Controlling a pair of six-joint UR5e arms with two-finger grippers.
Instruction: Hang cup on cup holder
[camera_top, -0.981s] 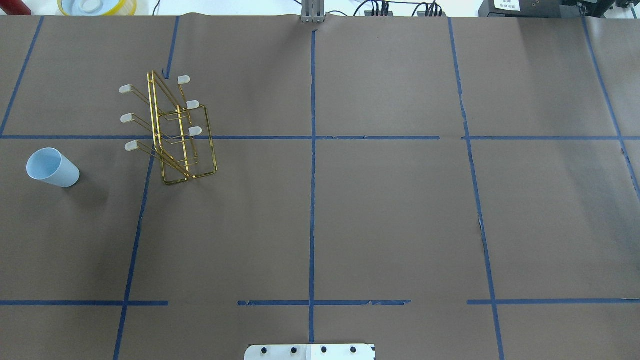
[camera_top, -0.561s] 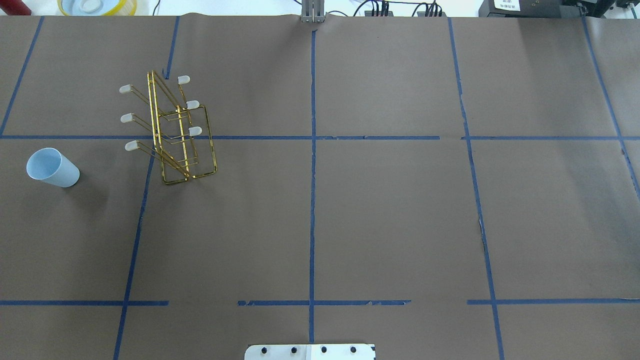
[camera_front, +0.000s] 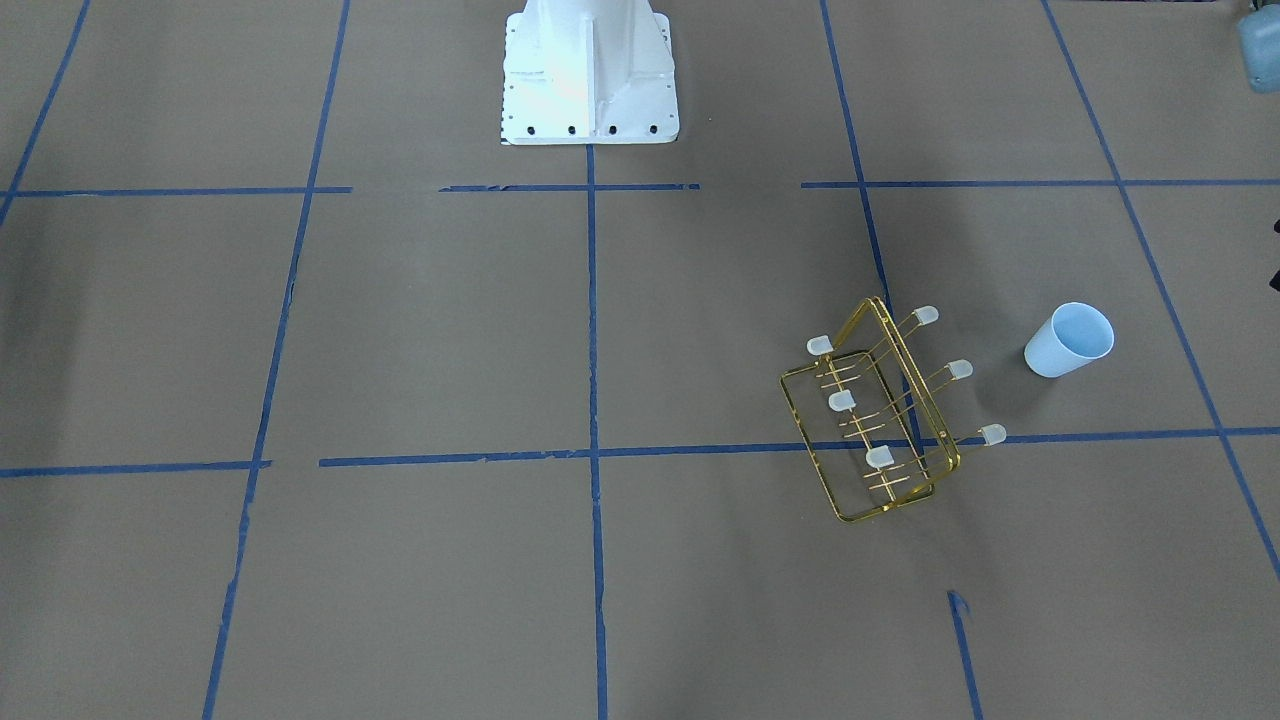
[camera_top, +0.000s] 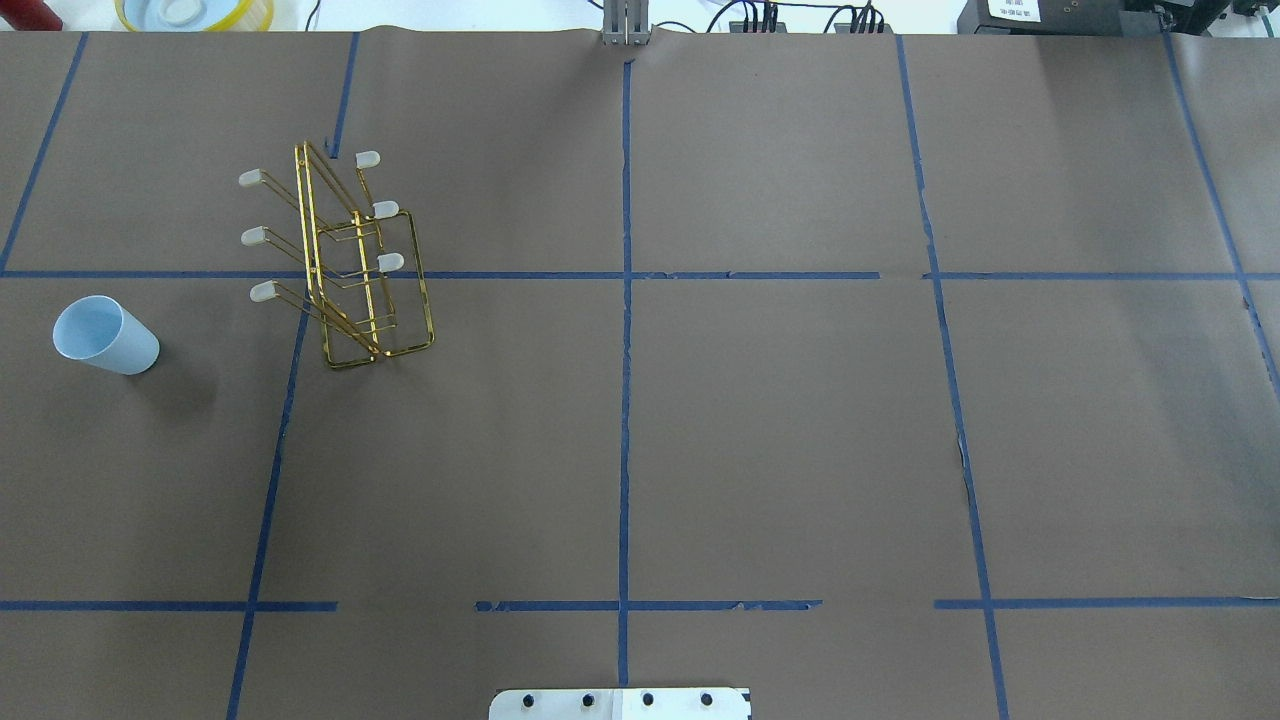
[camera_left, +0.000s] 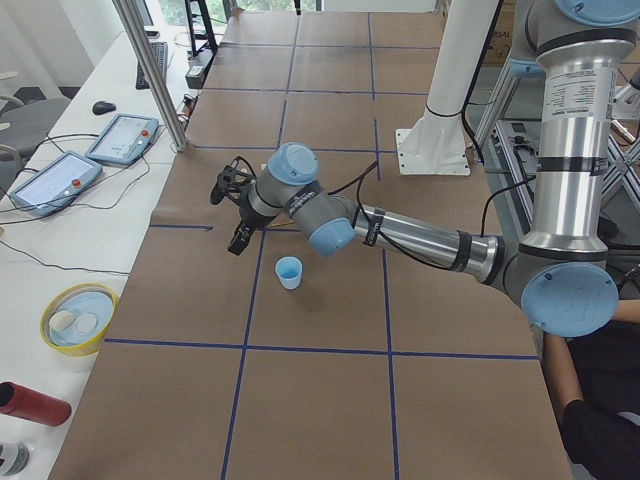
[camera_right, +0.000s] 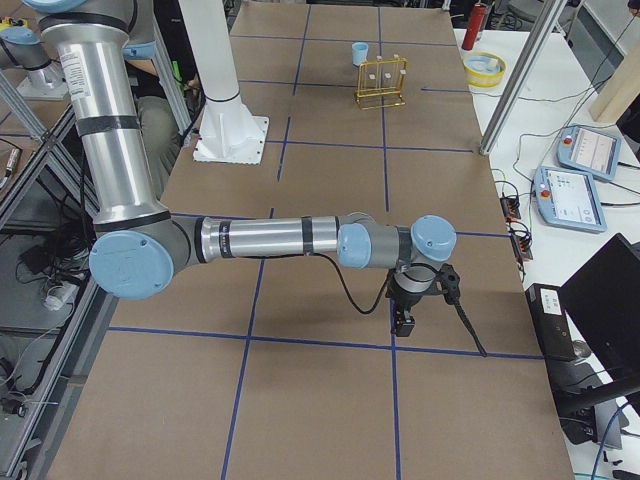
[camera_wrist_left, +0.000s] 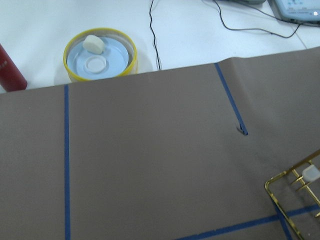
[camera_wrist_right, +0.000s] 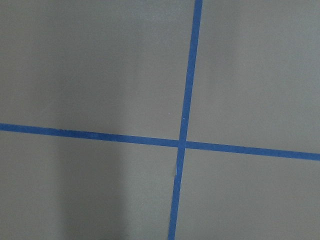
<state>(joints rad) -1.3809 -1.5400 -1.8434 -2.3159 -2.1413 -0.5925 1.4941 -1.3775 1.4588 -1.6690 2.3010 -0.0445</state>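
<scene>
The cup (camera_top: 105, 337) is a small pale blue tumbler standing mouth up at the table's left side; it also shows in the front view (camera_front: 1068, 341). The cup holder (camera_top: 350, 265), a gold wire rack with capped prongs, stands to its right, apart from it, and its prongs are bare (camera_front: 880, 420). Neither gripper shows in the overhead or front views. In the left side view my left gripper (camera_left: 228, 215) hovers above the table just beyond the cup (camera_left: 289, 272). In the right side view my right gripper (camera_right: 392, 311) hangs over the table's far right end. Both are open.
A yellow-rimmed tub (camera_wrist_left: 66, 54) and a red cylinder (camera_wrist_left: 10, 70) sit on the white bench beyond the table's left back corner. The robot's white base (camera_front: 588, 70) stands at the near edge. Operator tablets (camera_left: 60, 180) and a metal post (camera_left: 150, 70) stand past the far edge.
</scene>
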